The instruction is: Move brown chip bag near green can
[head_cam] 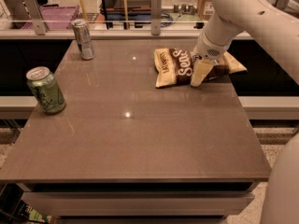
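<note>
The brown chip bag point(175, 66) lies flat at the table's far right, dark brown in the middle with white lettering and cream-yellow ends. My gripper point(200, 77) comes down from the white arm onto the bag's right half, touching the bag and hiding part of it. The green can point(46, 90) stands upright near the table's left edge, far from the bag.
A taller silver-grey can point(83, 39) stands at the far left corner of the brown table point(140, 139). Behind the table runs a rail with metal posts point(156, 13) and a cluttered counter. My arm point(252, 17) spans the upper right.
</note>
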### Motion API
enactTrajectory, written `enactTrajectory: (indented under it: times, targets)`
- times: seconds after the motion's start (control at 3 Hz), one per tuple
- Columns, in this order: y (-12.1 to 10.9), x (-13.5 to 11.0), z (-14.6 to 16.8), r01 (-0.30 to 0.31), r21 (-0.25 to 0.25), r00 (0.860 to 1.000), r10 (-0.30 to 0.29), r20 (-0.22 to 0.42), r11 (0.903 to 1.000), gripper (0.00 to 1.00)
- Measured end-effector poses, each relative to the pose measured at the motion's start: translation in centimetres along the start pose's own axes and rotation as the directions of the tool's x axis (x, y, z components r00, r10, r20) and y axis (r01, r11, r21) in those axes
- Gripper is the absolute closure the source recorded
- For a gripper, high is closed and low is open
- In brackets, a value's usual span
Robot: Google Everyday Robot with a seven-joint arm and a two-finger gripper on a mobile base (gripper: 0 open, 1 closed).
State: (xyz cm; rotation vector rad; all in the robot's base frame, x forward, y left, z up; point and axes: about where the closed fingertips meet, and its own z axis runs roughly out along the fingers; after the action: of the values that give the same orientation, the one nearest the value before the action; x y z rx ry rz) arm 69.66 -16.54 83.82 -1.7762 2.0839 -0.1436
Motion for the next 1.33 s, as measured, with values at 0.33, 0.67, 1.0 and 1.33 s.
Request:
enactTrajectory:
  times: [0.33,0.67,1.0,1.33]
  targets:
    - [0.08,-0.04,0.25,0.001,-0.004,1.0,-0.001,-0.001,1.0,0.49]
    - [0.05,-0.08,0.17,0.001,-0.005,1.0,-0.001,-0.001,1.0,0.72]
    - [0.02,-0.1,0.09,0.001,-0.005,1.0,-0.001,-0.001,1.0,0.95]
    - [-0.08,-0.17,-0.2,0.001,-0.005,1.0,-0.001,-0.001,1.0,1.0]
